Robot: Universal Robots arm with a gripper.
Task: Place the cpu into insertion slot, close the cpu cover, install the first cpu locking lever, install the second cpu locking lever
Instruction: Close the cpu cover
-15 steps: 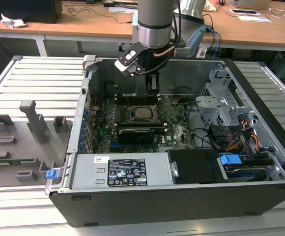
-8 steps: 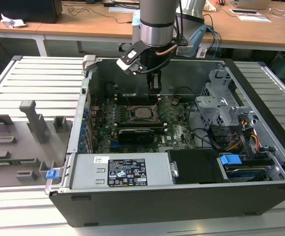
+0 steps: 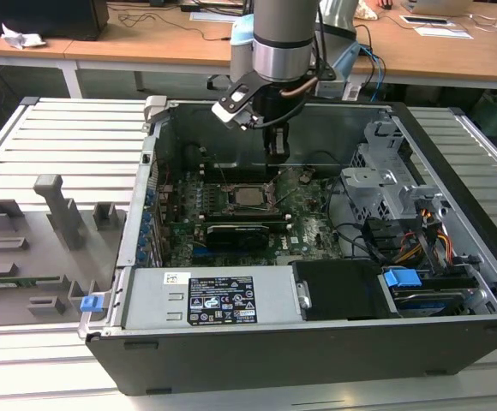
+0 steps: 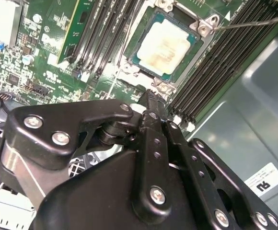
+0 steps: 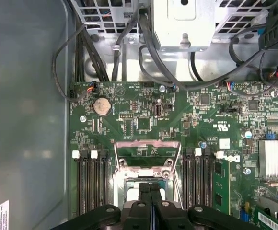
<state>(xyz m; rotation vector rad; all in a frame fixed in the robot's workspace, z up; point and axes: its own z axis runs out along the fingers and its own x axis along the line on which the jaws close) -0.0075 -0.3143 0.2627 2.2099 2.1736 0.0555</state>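
You're hovering the gripper (image 5: pixel 150 188), clenched shut on nothing, right over the cpu (image 4: pixel 165 44) that's sitting in the insertion slot (image 4: pixel 202 29), and the cpu cover (image 5: pixel 147 143) is looking flipped open, so I'd be nudging its rim over slowly, keeping off the chip.

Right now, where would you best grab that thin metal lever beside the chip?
Likely the lever far from its socket-corner end, pinched across its width from above: it is a slim straight rod passing over the memory slots.
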